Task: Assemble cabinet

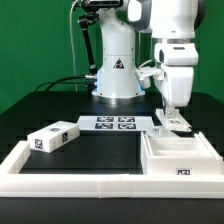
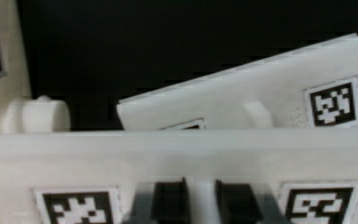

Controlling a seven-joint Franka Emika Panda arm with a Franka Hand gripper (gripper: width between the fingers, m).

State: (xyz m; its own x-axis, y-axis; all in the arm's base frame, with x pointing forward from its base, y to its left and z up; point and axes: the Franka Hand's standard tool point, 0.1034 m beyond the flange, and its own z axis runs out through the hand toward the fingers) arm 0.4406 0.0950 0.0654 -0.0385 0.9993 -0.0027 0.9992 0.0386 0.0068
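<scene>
In the exterior view my gripper [image 1: 172, 112] hangs low at the right, just behind the white box-shaped cabinet body [image 1: 178, 157]. A small white tagged cabinet part [image 1: 171, 123] is held between its fingers. In the wrist view the gripper [image 2: 199, 203] has its dark fingers [image 2: 163, 203] close together with only a thin pale strip between them, on a wide white part [image 2: 176, 155] carrying a tag on each side. Beyond it lies a tilted white panel [image 2: 247, 95] with tags. Another white tagged block [image 1: 55, 137] lies at the exterior view's left.
The marker board [image 1: 113, 124] lies flat before the robot base [image 1: 117, 75]. The long low white border frame [image 1: 70, 184] runs along the front and left. A rounded white knob [image 2: 34, 115] stands beside the tilted panel.
</scene>
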